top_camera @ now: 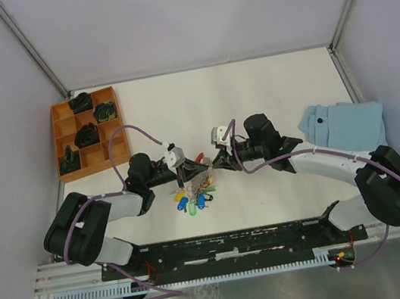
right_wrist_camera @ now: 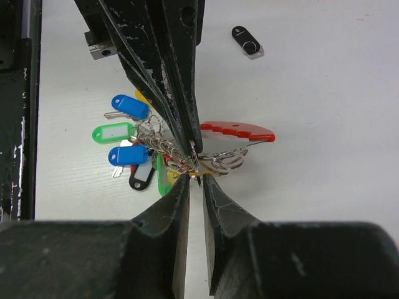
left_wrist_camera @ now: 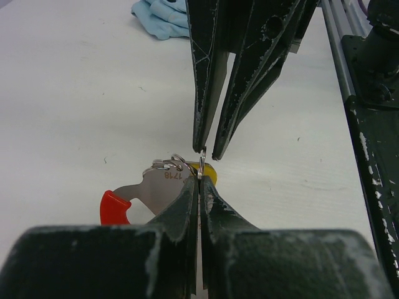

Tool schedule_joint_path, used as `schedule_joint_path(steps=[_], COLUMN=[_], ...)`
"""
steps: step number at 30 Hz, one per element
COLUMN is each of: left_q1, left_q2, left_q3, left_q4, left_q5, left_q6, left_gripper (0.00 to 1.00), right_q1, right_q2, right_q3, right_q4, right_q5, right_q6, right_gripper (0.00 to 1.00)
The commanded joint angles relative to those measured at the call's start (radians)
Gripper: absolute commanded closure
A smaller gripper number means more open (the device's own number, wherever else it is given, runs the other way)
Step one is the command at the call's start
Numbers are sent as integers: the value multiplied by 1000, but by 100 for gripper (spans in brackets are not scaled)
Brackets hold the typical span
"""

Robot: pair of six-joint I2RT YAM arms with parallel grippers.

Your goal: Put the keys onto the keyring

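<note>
Two claws meet tip to tip over the keyring (right_wrist_camera: 206,159), mid-desk.
My left claw (left_wrist_camera: 198,187) is clamped together on a thin steel ring; my right claw (right_wrist_camera: 195,180) is narrowed around that ring's edge, though a firm grip I cannot tell. Keys (right_wrist_camera: 128,134) with blue, green and yellow tags fan out beside it on the white desk (top_camera: 252,95).

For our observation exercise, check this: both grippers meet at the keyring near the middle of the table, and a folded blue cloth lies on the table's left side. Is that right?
Not quite. The folded blue cloth lies on the table's right side, beyond the right gripper, as the top external view shows. The rest holds: it and the left gripper do meet at the keyring.
</note>
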Motion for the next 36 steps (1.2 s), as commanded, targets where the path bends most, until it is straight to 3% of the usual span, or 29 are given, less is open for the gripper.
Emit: schedule_joint_path(steps=[1, 6, 11, 24, 36], left_q1=[5, 5, 5, -19, -21], left_q2=[2, -1, 1, -17, -26], left_q3=[7, 5, 8, 31, 41], left_q4=[78, 78, 71, -42, -53], left_q5=[27, 29, 26, -19, -79], left_q6=[-35, -35, -35, 29, -18], left_gripper=[97, 97, 97, 97, 97], right_q1=[-3, -2, -3, -1, 38], right_q2=[8, 23, 25, 10, 28], right_q3=[13, 23, 31, 84, 114], right_q4=[43, 23, 13, -11, -109], right_q5=[-40, -47, -52, -84, -40], right_q6=[0, -6, -12, -7, -77], right_gripper=[80, 86, 99, 99, 99])
